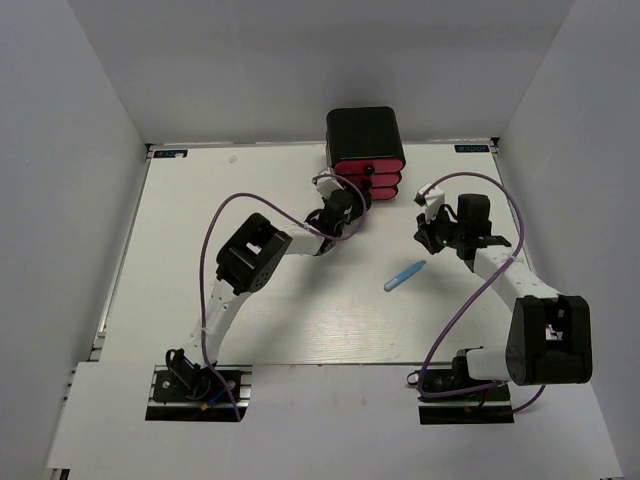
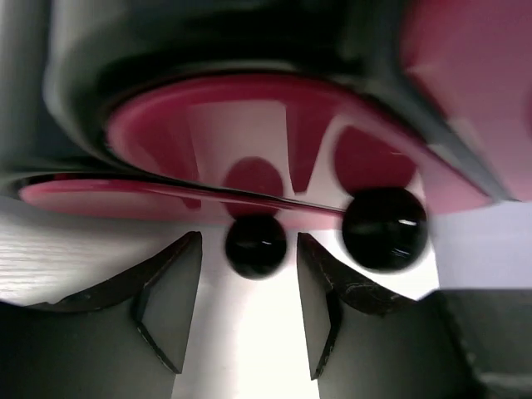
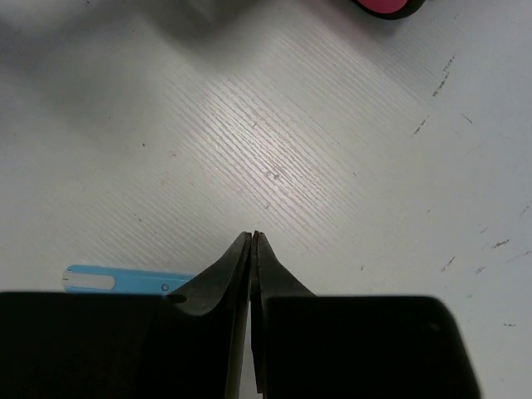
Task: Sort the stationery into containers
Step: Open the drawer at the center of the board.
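**Top view:** A black box (image 1: 365, 130) w/ three pink drawers (image 1: 366, 172) was pictured at the centre of the table's (image 1: 250, 300) far edge. The left gripper (image 1: 350, 207) was held right at the drawer fronts. The right gripper (image 1: 430, 232) was held over the table to the drawers' right. A blue box cutter was seen lying flat nearby, well apart from the drawers.

**Left wrist:** The fingers (image 2: 170, 299) were seen spread, w/ a black knob (image 2: 256, 245) framed between them and gaps visible on both sides. A second knob (image 2: 384, 229) was seen to the right. The pink fronts above were blurred.

**Right wrist:** The fingers (image 3: 223, 278) were shown pressed together above the table. The box cutter was partly hidden behind one finger at lower left.
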Robot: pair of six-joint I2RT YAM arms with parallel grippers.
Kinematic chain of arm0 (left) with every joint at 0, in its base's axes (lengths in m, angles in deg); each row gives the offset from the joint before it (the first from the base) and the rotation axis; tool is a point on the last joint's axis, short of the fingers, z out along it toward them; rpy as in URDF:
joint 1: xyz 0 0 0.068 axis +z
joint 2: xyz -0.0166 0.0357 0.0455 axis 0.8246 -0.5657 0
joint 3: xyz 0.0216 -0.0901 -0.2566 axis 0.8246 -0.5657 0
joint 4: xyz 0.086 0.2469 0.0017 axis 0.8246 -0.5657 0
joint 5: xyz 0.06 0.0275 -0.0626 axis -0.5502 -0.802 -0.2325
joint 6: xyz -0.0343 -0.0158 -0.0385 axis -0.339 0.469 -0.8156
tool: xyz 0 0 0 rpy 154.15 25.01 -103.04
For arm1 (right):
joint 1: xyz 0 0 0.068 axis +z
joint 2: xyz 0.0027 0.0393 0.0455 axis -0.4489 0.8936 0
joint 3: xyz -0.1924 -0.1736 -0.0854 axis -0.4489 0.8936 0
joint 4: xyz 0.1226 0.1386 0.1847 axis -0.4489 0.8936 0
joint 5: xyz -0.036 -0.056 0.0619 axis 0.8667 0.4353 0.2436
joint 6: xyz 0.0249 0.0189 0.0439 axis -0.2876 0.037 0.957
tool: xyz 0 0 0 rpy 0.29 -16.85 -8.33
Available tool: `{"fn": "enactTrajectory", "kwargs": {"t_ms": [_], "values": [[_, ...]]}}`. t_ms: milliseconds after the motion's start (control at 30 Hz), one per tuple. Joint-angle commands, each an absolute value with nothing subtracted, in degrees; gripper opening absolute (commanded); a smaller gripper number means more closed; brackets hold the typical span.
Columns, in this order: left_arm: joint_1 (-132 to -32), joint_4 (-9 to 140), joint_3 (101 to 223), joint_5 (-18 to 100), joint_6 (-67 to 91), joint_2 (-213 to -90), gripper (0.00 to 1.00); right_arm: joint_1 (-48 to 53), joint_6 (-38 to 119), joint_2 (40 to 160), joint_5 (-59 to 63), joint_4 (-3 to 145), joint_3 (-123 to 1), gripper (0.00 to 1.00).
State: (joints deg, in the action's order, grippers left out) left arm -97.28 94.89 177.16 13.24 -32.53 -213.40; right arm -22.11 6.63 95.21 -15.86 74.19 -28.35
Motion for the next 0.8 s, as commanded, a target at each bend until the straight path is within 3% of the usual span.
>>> {"fn": "enactTrajectory", "kwargs": {"t_ms": [0,267,400,467,533,567,633,767], "values": [[-96.9,92.6,179.1,10.7,-33.5,-213.6,0.59,-23.2,7.0,94.5,-17.6,73.7,-28.8,0.08],[-96.9,92.6,179.6,9.1,-35.2,-214.7,0.5,-24.0,7.3,95.5,-19.1,74.4,-29.8,0.1],[-96.9,94.3,178.2,9.1,-35.2,-214.7,0.25,-24.3,6.7,95.8,-19.2,74.7,-29.8,0.11],[-96.9,97.0,174.7,10.7,-35.2,-213.0,0.17,-24.1,5.5,96.1,-19.8,75.8,-30.0,0.24],[-96.9,98.6,171.7,11.6,-35.2,-211.4,0.16,-24.1,3.9,96.6,-21.0,77.0,-30.4,0.43],[-96.9,99.2,168.5,12.2,-35.2,-210.4,0.14,-24.0,2.9,97.0,-23.5,78.0,-30.7,0.68],[-97.6,101.4,164.8,13.8,-34.5,-207.3,0.13,-24.0,-5.0,98.0,-29.2,83.3,-31.7,0.89],[-98.2,103.1,156.2,15.8,-33.3,-202.3,0.13,-24.1,-20.2,99.3,-35.9,92.4,-33.0,0.9]]}}
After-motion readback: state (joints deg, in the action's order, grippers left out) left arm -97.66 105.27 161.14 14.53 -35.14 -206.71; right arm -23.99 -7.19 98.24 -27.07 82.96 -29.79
